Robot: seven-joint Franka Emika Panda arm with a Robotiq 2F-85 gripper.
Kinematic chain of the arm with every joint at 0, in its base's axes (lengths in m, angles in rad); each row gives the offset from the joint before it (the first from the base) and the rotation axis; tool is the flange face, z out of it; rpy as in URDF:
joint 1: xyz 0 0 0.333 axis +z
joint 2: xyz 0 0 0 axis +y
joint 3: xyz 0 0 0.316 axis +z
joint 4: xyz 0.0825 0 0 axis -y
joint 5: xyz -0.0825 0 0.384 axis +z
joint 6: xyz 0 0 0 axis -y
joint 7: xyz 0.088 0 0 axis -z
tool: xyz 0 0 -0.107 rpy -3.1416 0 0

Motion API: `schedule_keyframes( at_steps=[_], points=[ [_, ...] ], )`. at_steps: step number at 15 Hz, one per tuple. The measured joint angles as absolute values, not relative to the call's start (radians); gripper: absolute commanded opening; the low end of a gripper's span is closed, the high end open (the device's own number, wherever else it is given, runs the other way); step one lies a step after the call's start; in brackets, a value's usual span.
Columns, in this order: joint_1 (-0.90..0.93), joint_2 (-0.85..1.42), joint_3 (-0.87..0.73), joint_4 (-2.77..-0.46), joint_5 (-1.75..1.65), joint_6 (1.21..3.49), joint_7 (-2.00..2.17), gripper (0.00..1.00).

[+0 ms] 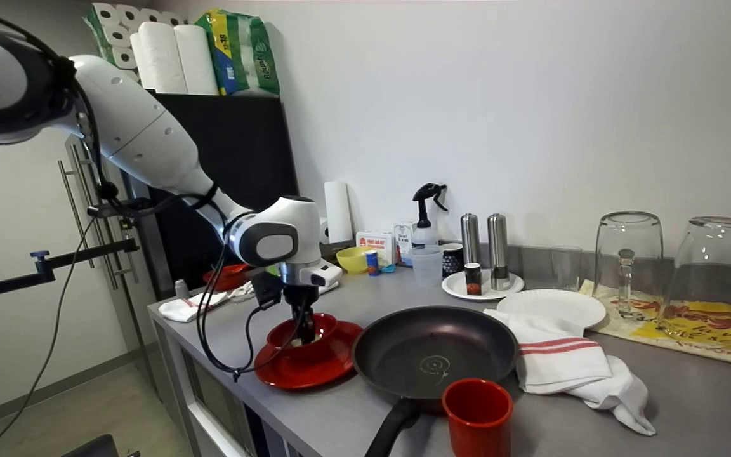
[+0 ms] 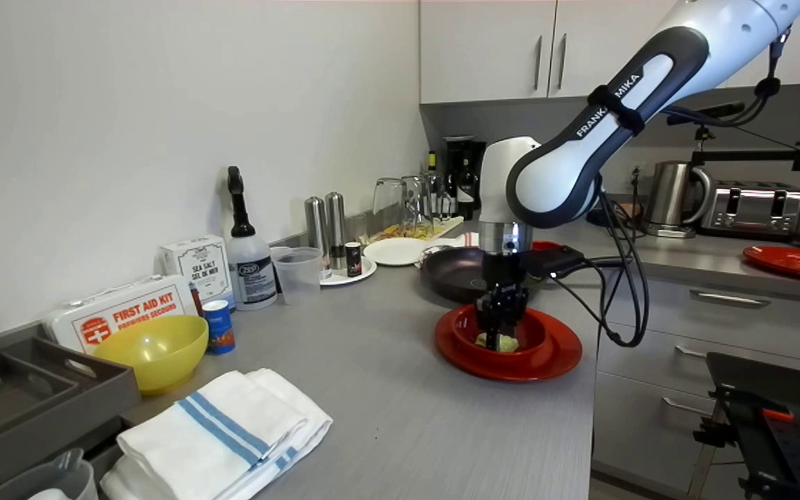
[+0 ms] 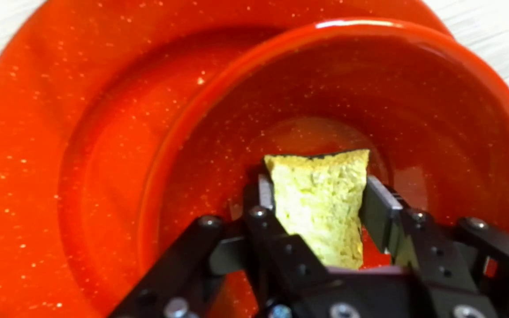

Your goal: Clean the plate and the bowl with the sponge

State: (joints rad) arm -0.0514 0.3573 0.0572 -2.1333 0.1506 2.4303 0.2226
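The glossy red plate (image 3: 24,154) lies on the counter, and a deep red bowl (image 3: 347,75) sits on it, off to one side in the wrist view. Down inside that bowl, my gripper (image 3: 323,192) is shut on the yellow-green sponge (image 3: 318,221), whose sides are pinched inward between the two pads. The sponge is at or near the bowl's floor; contact underneath is hidden. In both exterior views the gripper (image 1: 305,327) points straight down into the bowl (image 1: 280,333) above the plate (image 2: 567,347), with a little of the sponge (image 2: 508,344) showing.
Right beside the plate is a black frying pan (image 1: 397,355), with a red cup (image 1: 478,425) by its handle. A white cloth (image 1: 562,362) lies beyond. The counter's front edge passes close to the plate. A yellow bowl (image 2: 157,347) and folded towel (image 2: 233,423) lie farther off.
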Motion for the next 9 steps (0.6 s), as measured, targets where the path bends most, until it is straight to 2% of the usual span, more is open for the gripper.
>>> schedule_keyframes(
  at_steps=[9],
  points=[
    [0.009,0.337,-0.001,-2.119,0.039,2.419,0.225,0.25]
  ],
)
